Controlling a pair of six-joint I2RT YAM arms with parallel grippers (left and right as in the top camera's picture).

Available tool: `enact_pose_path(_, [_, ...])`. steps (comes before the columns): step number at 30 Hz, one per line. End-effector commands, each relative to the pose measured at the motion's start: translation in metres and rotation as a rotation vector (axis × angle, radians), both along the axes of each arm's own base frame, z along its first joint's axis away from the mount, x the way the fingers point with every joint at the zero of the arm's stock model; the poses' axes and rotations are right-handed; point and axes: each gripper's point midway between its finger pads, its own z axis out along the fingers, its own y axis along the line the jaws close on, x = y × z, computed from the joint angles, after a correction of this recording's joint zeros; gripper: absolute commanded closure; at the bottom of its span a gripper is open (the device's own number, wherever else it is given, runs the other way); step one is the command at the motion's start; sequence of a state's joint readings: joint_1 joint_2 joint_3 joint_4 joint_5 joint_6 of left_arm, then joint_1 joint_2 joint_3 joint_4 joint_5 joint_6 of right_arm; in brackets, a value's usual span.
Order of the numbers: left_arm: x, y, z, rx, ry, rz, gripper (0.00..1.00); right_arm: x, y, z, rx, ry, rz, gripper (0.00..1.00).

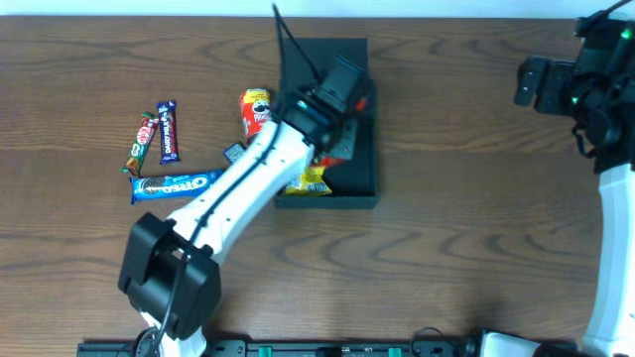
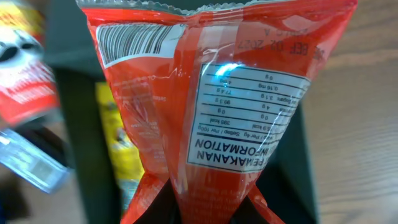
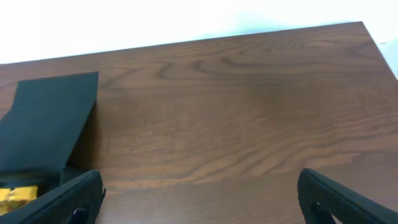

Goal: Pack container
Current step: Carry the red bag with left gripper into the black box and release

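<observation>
Jaws on the left gripper (image 1: 345, 97) are pinched onto a red snack packet (image 2: 211, 112), holding it over the open container (image 1: 362, 183). That sits mid-surface, toward the far edge, with a yellow packet (image 1: 310, 184) inside. Right gripper (image 3: 199, 199) is off at the far right, spread wide, gripping nothing. Pringles can (image 1: 255, 111) and Oreo pack (image 1: 174, 185) lie left of the container.

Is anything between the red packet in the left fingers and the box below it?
Nothing visible. The container lies open under the red packet, with a yellow packet inside along one side.
</observation>
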State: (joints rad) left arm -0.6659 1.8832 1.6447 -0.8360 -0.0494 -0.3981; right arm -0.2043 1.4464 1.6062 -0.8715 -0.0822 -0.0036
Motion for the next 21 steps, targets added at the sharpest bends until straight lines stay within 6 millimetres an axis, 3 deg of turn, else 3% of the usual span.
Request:
enact_pose_path(1, [-0.004, -0.002, -0.02, -0.012, 0.033, 0.146, 0.94, -0.002, -0.008, 0.0, 0.012, 0.001, -0.034, 0.01])
enact_pose_path(6, [-0.008, -0.007, -0.027, -0.048, 0.052, 0.271, 0.94, -0.002, -0.008, -0.001, 0.012, 0.003, -0.034, 0.01])
enact_pose_path(13, [-0.02, -0.017, -0.043, -0.034, 0.087, 0.263, 0.94, -0.004, -0.008, -0.002, 0.014, 0.012, -0.034, 0.01])
enact_pose_path(21, [-0.019, -0.025, -0.043, -0.034, 0.071, 0.186, 0.94, -0.008, -0.007, -0.007, 0.019, 0.037, -0.034, 0.01])
